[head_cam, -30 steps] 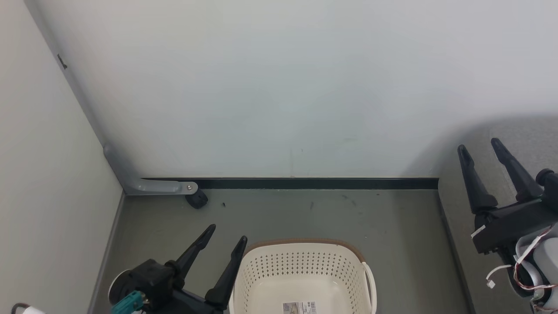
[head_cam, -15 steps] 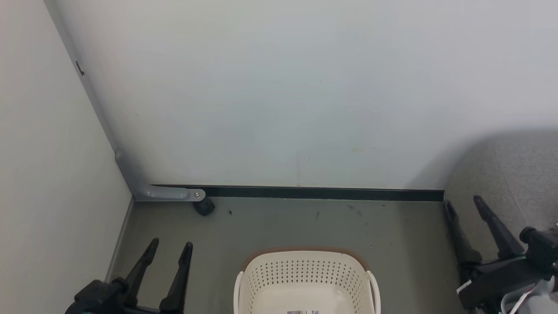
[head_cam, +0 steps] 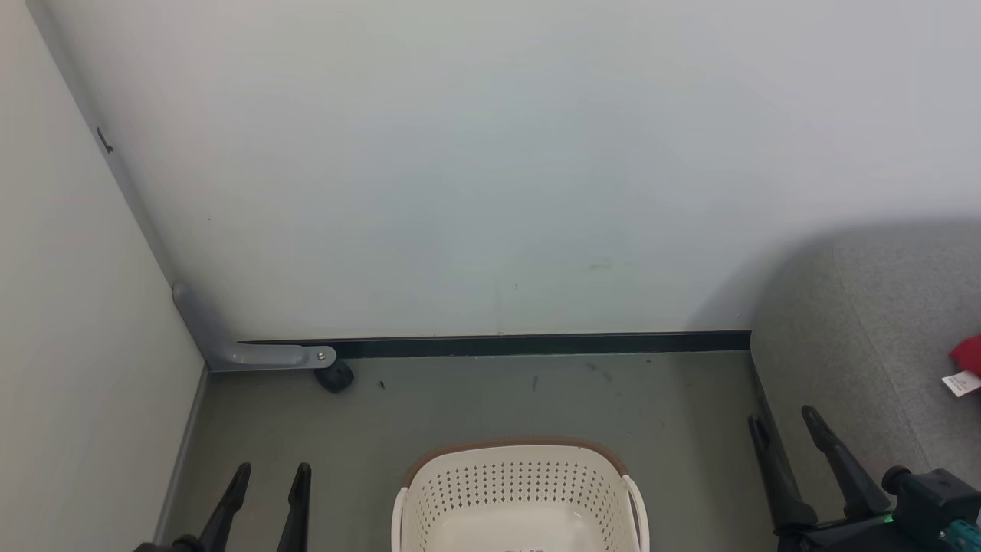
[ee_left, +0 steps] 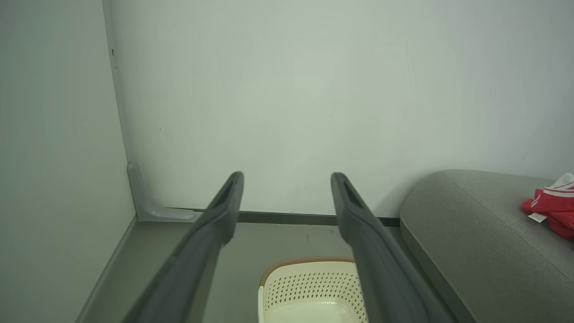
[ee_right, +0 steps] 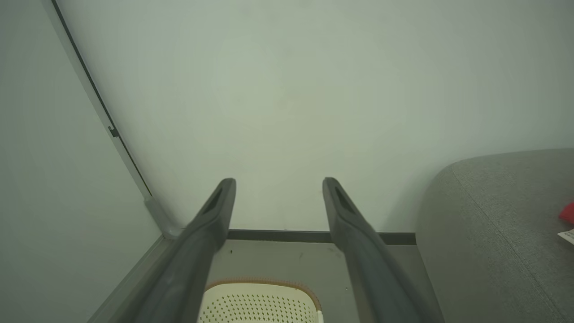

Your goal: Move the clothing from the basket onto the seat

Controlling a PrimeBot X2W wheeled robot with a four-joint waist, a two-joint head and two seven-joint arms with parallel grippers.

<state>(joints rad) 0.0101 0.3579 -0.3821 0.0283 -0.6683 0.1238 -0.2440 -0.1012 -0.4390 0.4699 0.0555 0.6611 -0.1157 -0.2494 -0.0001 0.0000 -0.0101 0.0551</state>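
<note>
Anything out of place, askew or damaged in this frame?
Nothing stands out. The basket sits upright on the floor, the clothing lies bunched on the seat with its white tag showing, and the left gripper and right gripper are open and empty. Only faint dark specks mark the floor.

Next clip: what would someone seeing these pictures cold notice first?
The bright red clothing lying on the grey seat at the far right stands out against pale walls. Then comes the cream basket on the floor at bottom centre, its visible part holding no clothing, flanked by the open left gripper and right gripper.
</note>
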